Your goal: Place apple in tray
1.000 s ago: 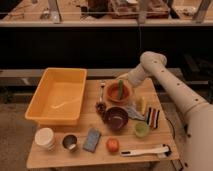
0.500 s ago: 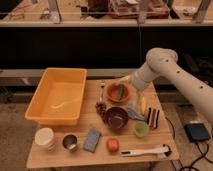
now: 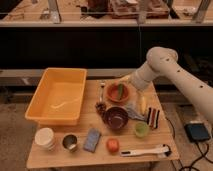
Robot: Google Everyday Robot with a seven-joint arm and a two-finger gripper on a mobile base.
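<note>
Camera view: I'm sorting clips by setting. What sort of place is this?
Probably a robot lab: a wooden table staged with a tray and an apple, a power box on bare floor. The gripper hangs by the orange bowl.

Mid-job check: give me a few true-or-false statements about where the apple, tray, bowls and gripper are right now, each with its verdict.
1. The apple lies inside the tray. False: it sits on the table near the front edge, in front of the purple bowl.
2. The gripper is at the far side of the table by the orange-brown bowl, away from the apple. True.
3. The tray stands at the left end of the table as the camera sees it. True.
4. The green vegetable is in the purple bowl. False: it lies in the orange-brown bowl.
</note>
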